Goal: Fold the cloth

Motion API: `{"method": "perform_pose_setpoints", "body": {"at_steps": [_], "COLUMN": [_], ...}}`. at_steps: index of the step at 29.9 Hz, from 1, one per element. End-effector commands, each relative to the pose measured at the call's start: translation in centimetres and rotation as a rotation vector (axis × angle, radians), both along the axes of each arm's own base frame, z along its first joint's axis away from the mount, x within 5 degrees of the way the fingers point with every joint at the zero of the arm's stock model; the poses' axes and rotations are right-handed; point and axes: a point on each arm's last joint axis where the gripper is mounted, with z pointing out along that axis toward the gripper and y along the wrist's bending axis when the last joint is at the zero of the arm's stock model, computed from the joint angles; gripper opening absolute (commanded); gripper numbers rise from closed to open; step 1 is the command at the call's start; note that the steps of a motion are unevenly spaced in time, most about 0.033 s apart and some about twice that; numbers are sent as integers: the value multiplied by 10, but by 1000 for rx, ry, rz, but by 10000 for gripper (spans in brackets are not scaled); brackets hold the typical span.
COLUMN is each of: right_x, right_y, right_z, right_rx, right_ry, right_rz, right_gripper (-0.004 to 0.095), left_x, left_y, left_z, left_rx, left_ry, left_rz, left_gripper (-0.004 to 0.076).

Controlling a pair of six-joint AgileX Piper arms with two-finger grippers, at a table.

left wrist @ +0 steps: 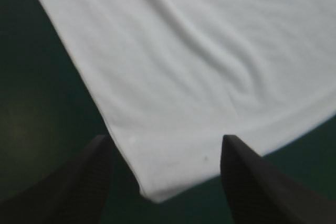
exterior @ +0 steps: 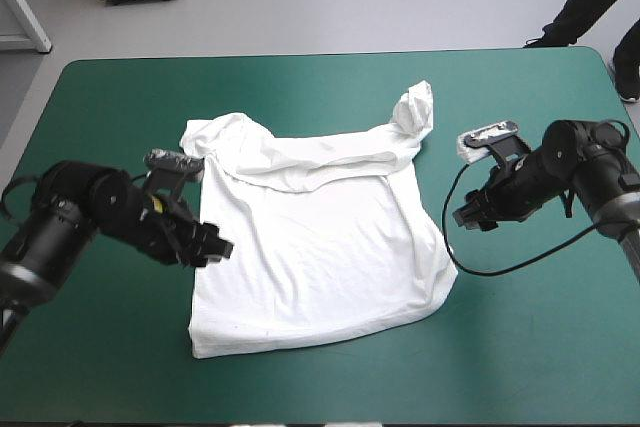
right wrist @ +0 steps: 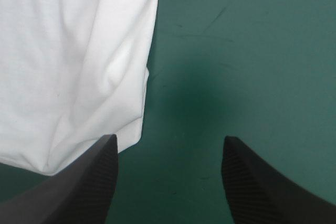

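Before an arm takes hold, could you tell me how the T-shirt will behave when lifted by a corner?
The T-shirt will probably hang limp: it lies in soft wrinkles, one sleeve crumpled. It looks thin and light, so a push would likely bunch it. Its corner between the left fingers lies flat, perhaps hard to pinch.

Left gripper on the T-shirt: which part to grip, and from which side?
Probably the flat corner of the T-shirt that lies between the fingers of the open left gripper. Come in low from the table's left side and slide one finger under. Two free edges meet there, with bare teal-green cover on both sides.
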Motion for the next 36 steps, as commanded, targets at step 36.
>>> {"method": "perform_pose_setpoints", "body": {"at_steps": [36], "right_x": [-18], "right_y": [13], "right_z": [13], "right_rx": [-45], "right_ry": [-104], "right_rz": [51], "right_gripper": [540], "left_x": [-22], "left_y": [2], "left_z": [-122], "left_rx": [63], "left_ry": [258], "left_rz": [-68], "left_gripper": [382]}}
